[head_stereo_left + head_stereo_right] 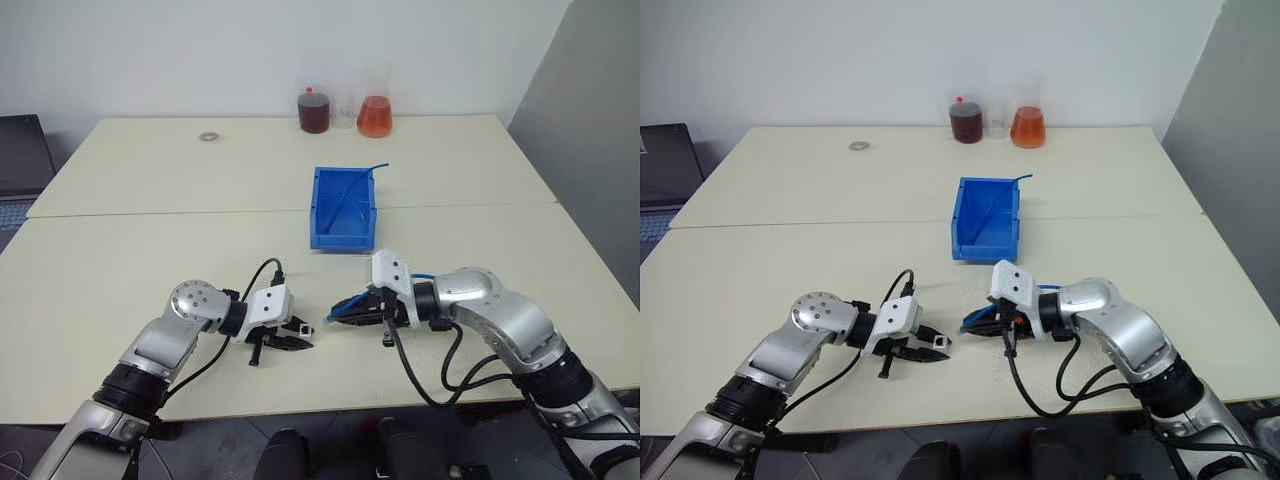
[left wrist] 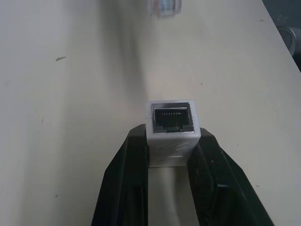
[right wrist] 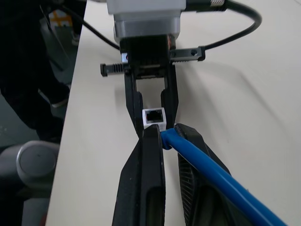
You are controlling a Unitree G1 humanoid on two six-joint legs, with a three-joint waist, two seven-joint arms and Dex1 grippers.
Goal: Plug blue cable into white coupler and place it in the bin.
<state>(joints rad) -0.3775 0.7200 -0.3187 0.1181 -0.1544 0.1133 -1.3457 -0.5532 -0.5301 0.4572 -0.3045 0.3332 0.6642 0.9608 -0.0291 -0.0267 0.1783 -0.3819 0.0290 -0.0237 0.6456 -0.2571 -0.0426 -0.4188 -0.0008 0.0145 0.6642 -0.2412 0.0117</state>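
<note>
My left gripper (image 1: 296, 343) is shut on the white coupler (image 2: 171, 129), whose dark socket faces my right gripper (image 1: 334, 316). My right gripper is shut on the blue cable (image 3: 202, 162) close to its end. In the right wrist view the cable's tip sits just short of the coupler (image 3: 154, 116), a little off to one side. The cable's clear plug (image 2: 164, 6) shows blurred ahead of the socket in the left wrist view. Both grippers hover low over the near table, facing each other. The bin (image 1: 318, 212) stands on the table beyond them, open top up.
Another thin blue cable (image 1: 362, 176) lies in the bin and sticks out over its far right corner. A flask of dark red liquid (image 1: 314, 110) and one of orange liquid (image 1: 375, 115) stand at the back edge. A small ring (image 1: 208, 135) lies back left.
</note>
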